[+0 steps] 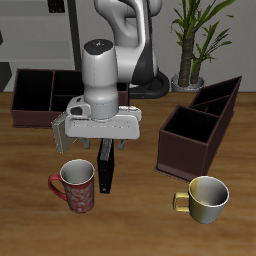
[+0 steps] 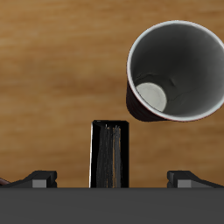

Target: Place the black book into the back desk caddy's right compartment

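Hanging low over the wooden worktop (image 1: 30, 150), the tool (image 1: 110, 147) sits directly above the black book (image 1: 105, 165), which stands upright on its edge near the table's front. In the exterior view the dark fingers (image 1: 117, 147) reach down around the book's upper end, but the wide white body of the hand hides how they meet it. The wrist view shows the black book (image 2: 109, 155) end-on between the two finger housings, which stand well apart on either side with bare wood showing between them and the book, so the tool reads as spread wide and clamping nothing (actual contact cannot be told).

Just beside the book stands a red patterned mug (image 1: 77, 186), seen from above in the wrist view as a pale-rimmed cup (image 2: 176, 72). A gold mug (image 1: 205, 197) stands nearer the front edge, apart from the book. The back desk caddy (image 1: 45, 92) lies along the rear of the worktop, long and low. The angled dark-brown caddy (image 1: 200, 125) stands behind the gold mug. A potted plant (image 1: 200, 35) rises at the back.
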